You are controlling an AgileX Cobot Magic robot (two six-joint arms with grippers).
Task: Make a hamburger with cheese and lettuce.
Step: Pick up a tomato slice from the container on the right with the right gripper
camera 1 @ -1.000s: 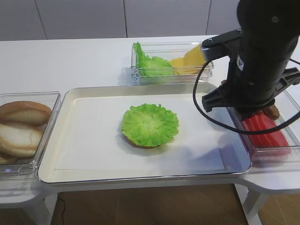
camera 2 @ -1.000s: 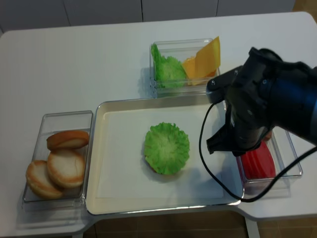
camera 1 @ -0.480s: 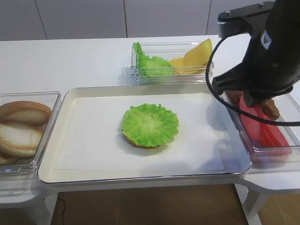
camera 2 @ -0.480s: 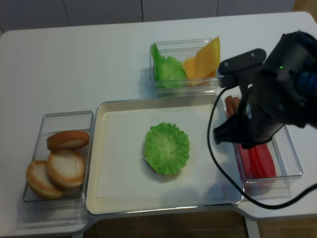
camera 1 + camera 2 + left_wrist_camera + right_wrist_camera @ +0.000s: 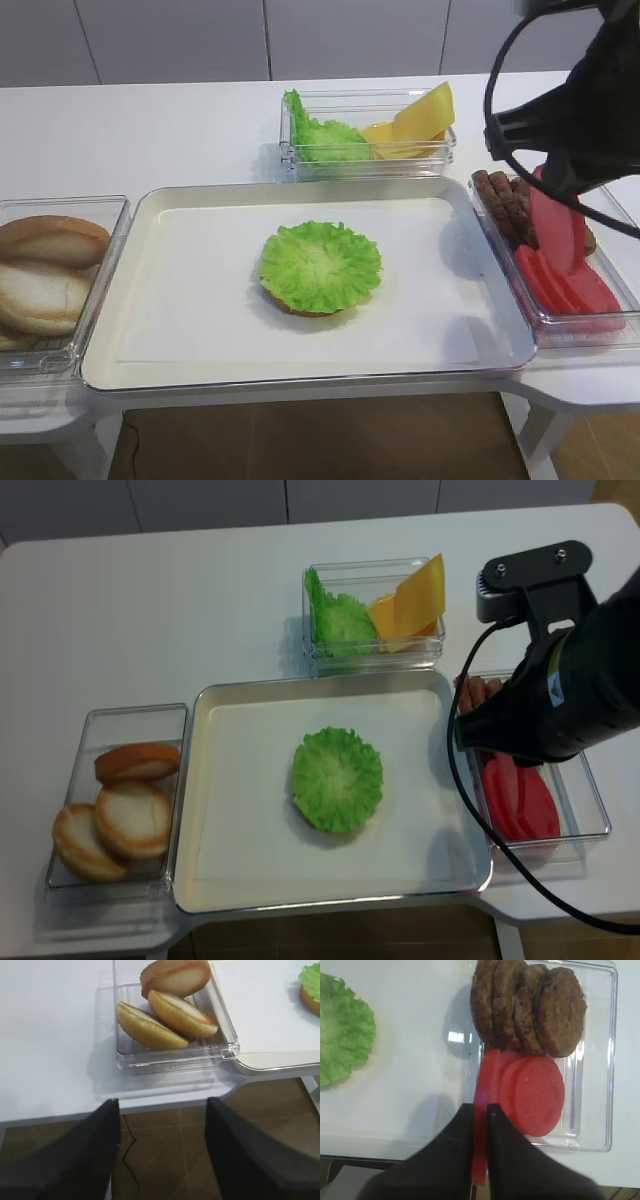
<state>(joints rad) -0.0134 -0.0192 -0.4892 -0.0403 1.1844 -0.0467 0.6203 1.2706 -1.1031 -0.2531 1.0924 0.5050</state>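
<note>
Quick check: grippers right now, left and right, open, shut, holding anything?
Left gripper: open, holding nothing.
Right gripper: shut on a red round slice, held edge-on above the clear container.

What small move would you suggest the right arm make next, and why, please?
Probably carry the tomato slice sideways over the tray toward the hamburger. The right tool is shut on the slice's edge, lifted above its bin, and the hamburger so far shows only lettuce on a bun.
</note>
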